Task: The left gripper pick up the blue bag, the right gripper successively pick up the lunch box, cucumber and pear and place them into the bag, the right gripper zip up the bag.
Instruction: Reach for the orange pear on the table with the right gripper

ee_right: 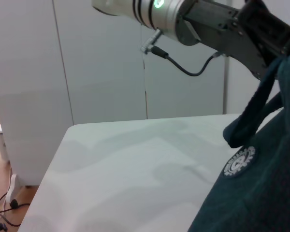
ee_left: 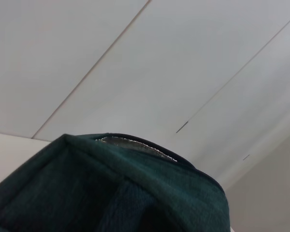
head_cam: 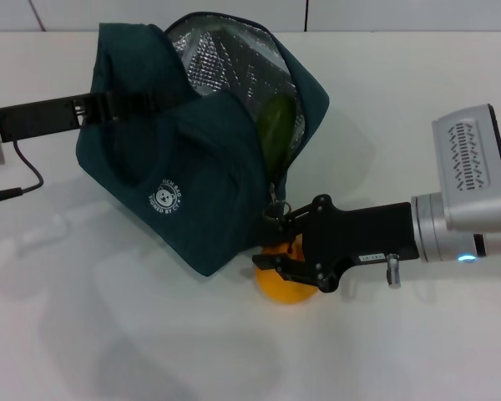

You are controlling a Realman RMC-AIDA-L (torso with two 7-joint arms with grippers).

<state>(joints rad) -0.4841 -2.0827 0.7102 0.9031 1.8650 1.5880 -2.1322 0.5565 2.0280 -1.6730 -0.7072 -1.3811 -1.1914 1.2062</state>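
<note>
The pear (head_cam: 285,284), yellow-orange, sits on the white table (head_cam: 417,109) at lower centre of the head view, against the lower edge of the bag (head_cam: 192,192). The right gripper (head_cam: 285,247), reaching in from the right edge, has its fingers spread around the pear, one above and one below, not visibly pressing. The bag fills the upper centre, mouth open, foil lining showing, cucumber (head_cam: 275,125) inside; no lunch box shows. The left gripper (head_cam: 88,113) enters from the left edge at the bag's handle; its fingers are closed on it. Step in hand, by judgement: grasping the pear. Next: close, lift clear, carry to the mouth.
</note>
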